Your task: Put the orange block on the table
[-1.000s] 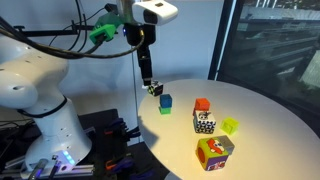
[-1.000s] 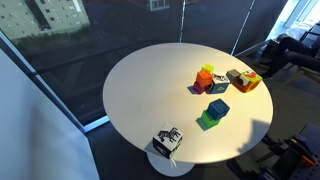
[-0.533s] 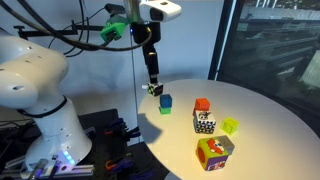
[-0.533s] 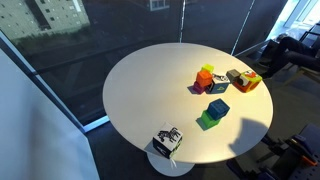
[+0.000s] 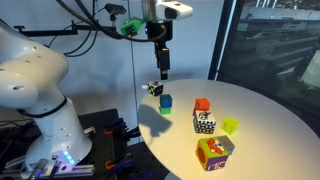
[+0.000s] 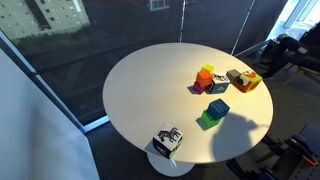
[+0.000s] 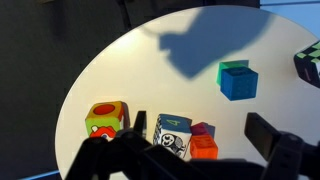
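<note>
My jaws hang high over the surface [image 5: 265,115], spread wide with nothing between them. In the wrist view the orange block [image 7: 204,149] shows low between the fingers, touching a patterned cube [image 7: 172,134]. In an exterior view the orange block [image 5: 202,104] looks stacked on a magenta block beside that patterned cube [image 5: 204,124], well in from every edge. A blue cube [image 5: 166,101] sits nearer the robot-side edge, a rim cube [image 6: 167,140] right at an edge, and a multicoloured cube [image 5: 214,152] close to another. Half the surface [image 6: 135,75] lies bare
</note>
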You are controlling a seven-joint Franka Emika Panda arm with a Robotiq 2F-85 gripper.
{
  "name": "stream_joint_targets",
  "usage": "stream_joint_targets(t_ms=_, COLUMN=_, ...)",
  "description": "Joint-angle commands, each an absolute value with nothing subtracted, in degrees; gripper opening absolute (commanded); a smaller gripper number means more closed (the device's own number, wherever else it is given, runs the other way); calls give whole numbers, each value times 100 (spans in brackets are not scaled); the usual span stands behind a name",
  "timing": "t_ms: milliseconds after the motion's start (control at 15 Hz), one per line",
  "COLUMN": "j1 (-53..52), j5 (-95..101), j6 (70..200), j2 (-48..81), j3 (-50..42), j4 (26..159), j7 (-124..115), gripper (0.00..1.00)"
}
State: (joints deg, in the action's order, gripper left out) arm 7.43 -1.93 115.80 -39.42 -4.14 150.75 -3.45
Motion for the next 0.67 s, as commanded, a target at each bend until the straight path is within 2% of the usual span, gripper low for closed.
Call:
stream_joint_targets(t_ms=0, j1=770, j5=-68, j6=11543, j2=-3150, j3=-155, j4=14462, j7=-800, gripper=100)
stream_joint_targets(t_ms=600, j1=695, j5=133, j6=11321, j2=-1832, j3=-30, j4=13315, j7=-1183, gripper=100)
